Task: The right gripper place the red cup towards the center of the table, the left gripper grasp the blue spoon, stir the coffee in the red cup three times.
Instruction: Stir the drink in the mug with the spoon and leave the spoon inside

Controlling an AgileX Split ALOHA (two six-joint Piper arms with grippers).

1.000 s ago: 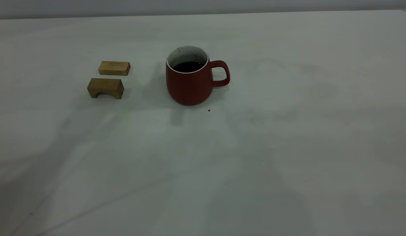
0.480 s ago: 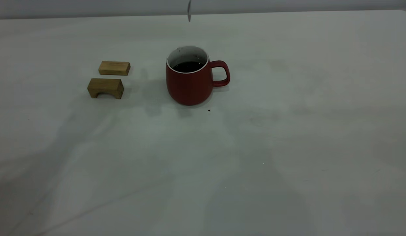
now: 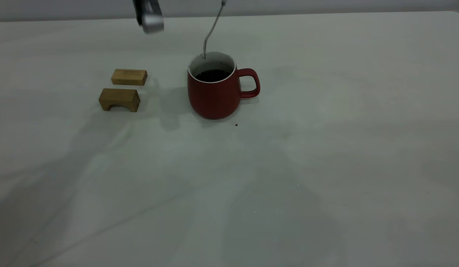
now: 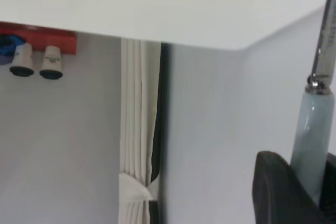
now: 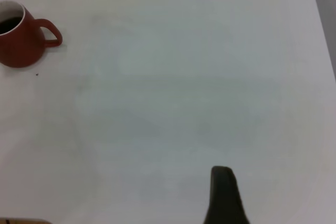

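Observation:
The red cup stands upright near the table's middle, handle to the right, with dark coffee inside. The blue spoon's grey metal part slants down from the top edge to the cup's far rim. In the left wrist view my left gripper is shut on the blue spoon's pale handle. Only a silver-grey box of that arm shows in the exterior view. My right gripper is far to the cup's right. One black finger shows, with a wide empty gap beside it. The red cup lies far off.
Two tan wooden blocks lie left of the cup. A tiny dark speck sits just in front of the cup. The table's far edge runs behind everything.
The spoon has come down from the top edge until its lower end meets the cup's far rim. The left arm's grey box has entered at the top. The cup has not moved.

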